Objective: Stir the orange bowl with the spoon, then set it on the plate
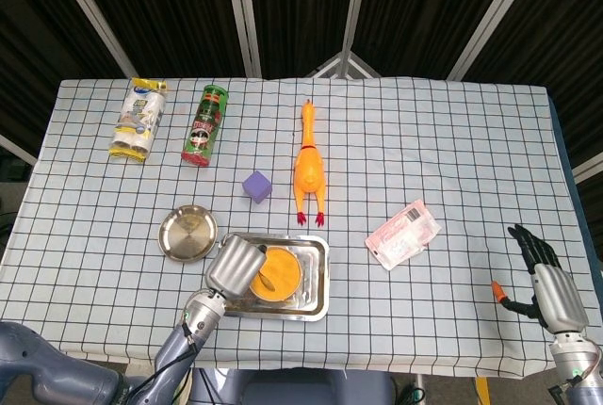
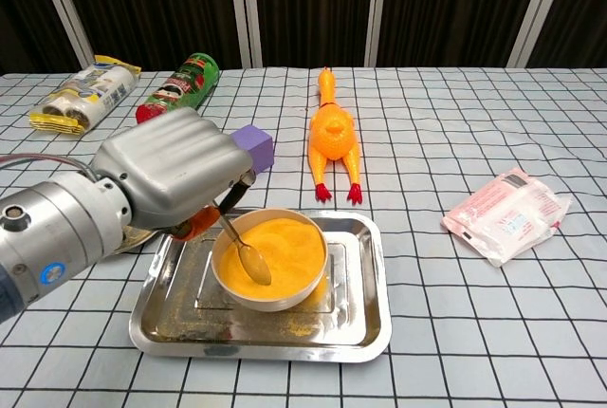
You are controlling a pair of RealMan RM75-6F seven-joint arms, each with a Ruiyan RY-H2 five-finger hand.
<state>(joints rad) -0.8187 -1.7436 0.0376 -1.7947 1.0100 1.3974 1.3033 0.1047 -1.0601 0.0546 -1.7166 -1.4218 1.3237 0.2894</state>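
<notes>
An orange bowl (image 2: 275, 258) (image 1: 278, 275) full of orange stuff sits in a steel tray (image 2: 360, 318) (image 1: 318, 303). My left hand (image 2: 171, 177) (image 1: 234, 266) grips the handle of a metal spoon (image 2: 248, 254), whose bowl lies in the orange filling near the bowl's left side. The small round metal plate (image 1: 187, 234) lies left of the tray; in the chest view my hand and forearm mostly hide it. My right hand (image 1: 539, 278) hovers over the table's front right corner, fingers spread, holding nothing.
A rubber chicken (image 2: 332, 135) (image 1: 308, 168), a purple cube (image 1: 256, 186) (image 2: 254, 145), a green chips can (image 1: 206, 123) and a snack bag (image 1: 138, 118) lie behind the tray. A pink packet (image 2: 505, 213) (image 1: 403, 233) is to the right.
</notes>
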